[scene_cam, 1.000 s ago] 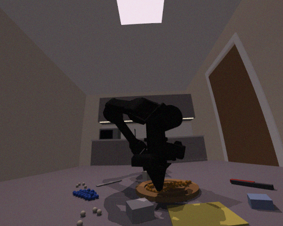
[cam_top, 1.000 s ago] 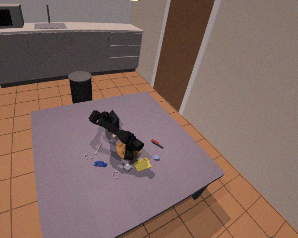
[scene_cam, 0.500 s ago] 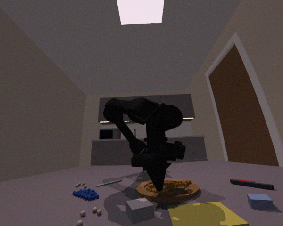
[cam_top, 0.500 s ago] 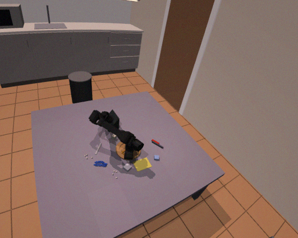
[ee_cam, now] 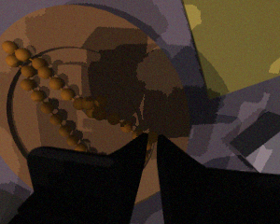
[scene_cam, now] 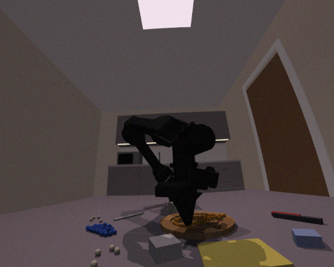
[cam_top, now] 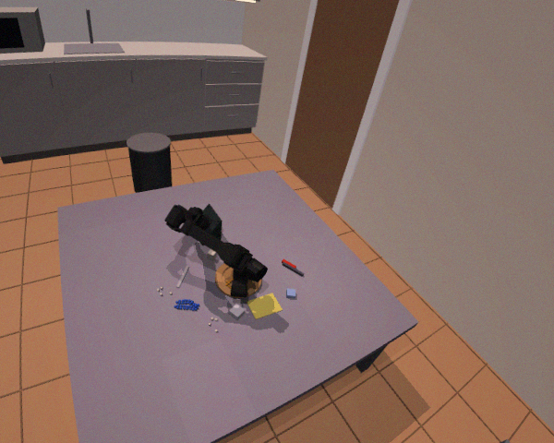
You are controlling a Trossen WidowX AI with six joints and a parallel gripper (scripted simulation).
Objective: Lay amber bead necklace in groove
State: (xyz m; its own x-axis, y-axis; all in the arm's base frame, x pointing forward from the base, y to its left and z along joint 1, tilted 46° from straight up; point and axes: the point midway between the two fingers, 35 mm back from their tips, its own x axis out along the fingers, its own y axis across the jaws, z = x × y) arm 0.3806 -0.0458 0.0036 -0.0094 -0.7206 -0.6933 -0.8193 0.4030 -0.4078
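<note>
The round wooden bead board [cam_top: 218, 284] [scene_cam: 196, 236] [ee_cam: 42, 23] lies flat on the table, with a dark circular groove. The amber bead necklace [scene_cam: 209, 217] [ee_cam: 56, 83] lies on it as a narrow, folded loop. In the wrist view its upper-left end crosses the groove onto the outer rim. Two strands run across the middle: one reaches my fingertips, the other passes behind the left finger. My gripper [scene_cam: 187, 224] [ee_cam: 152, 139] is low over the board's near side, shut on the necklace with a narrow gap between the tips. Shadow and fingers hide part of the groove.
A grey block [cam_top: 236, 311] [scene_cam: 165, 248] and a yellow sheet [cam_top: 265, 305] [ee_cam: 247, 47] lie close to the board. Blue beads [cam_top: 186, 305] [scene_cam: 101, 229], small pale beads and a thin rod [cam_top: 183, 277] lie left. A blue block [cam_top: 291, 293] and a red-black pen [cam_top: 293, 268] lie right.
</note>
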